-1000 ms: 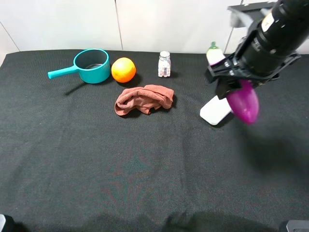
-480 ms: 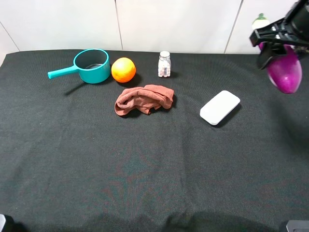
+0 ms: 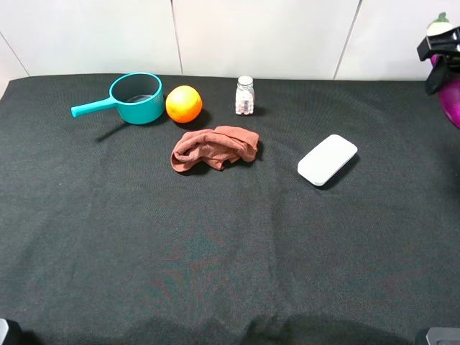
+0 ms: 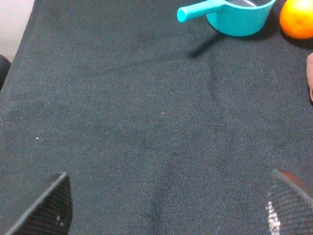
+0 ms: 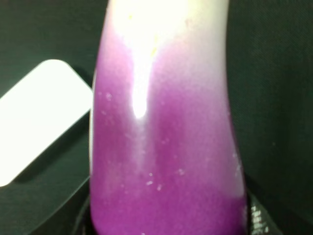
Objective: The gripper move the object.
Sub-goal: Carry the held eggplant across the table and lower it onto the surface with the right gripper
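Eggplant [image 5: 161, 156] carried farther right; wrist view shows it close.

We see a tabletop covered by a black woven cloth [image 3: 215, 273], faintly creased, reaching from the near edge back to the foot of the far wall. That wall [image 3: 259, 36] is white and panelled, split by thin dark seams: one left of the middle, one right of it, and a slanting one at the far left. The light is bright and even, and past the cloth's left edge we make out a pale surface [image 4: 17, 19].
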{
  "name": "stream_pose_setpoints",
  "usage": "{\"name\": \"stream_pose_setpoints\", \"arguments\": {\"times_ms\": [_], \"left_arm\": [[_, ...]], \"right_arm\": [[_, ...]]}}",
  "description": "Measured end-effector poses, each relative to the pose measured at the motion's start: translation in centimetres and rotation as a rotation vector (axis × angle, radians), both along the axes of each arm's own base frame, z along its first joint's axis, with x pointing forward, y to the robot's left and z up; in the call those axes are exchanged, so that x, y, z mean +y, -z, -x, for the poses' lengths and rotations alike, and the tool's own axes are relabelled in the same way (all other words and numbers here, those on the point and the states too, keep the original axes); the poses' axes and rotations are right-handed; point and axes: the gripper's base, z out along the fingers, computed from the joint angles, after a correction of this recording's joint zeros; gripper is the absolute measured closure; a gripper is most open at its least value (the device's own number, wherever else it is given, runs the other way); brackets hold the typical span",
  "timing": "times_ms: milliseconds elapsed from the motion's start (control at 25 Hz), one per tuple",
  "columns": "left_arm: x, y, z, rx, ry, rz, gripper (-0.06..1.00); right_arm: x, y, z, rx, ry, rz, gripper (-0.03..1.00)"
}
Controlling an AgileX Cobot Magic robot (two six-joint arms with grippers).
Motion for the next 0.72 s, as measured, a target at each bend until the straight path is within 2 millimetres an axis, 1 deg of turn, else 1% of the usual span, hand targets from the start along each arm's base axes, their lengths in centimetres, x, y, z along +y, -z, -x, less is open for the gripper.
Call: {"name": "stream_pose_setpoints", "arguments": {"times_ms": [120,200,520,640,720], "left_arm": [[0.0,0.0,0.0,0.0,0.0,0.0,0.11],[0.0,0.0,0.0,0.0,0.0,0.0,0.11],[0.0,0.0,0.0,0.0,0.0,0.0,0.11],[0.0,0.0,0.0,0.0,0.0,0.0,0.11],[0.0,0.0,0.0,0.0,0.0,0.0,0.11]], "right_arm": [[-0.9,1.4,-0.9,0.031,0.023,-0.001,0.58],[-1.1,2.4,-1.5,0.048,0.029,-0.004,0.58],[-1.2,6.7,-4.1,0.073,0.059,-0.048,0.58],[-1.7,8.4,-4.6,0.111,0.083,-0.061,0.58],[-2.0,9.2,-4.8,0.13,0.095,-0.064,0.58]]}}
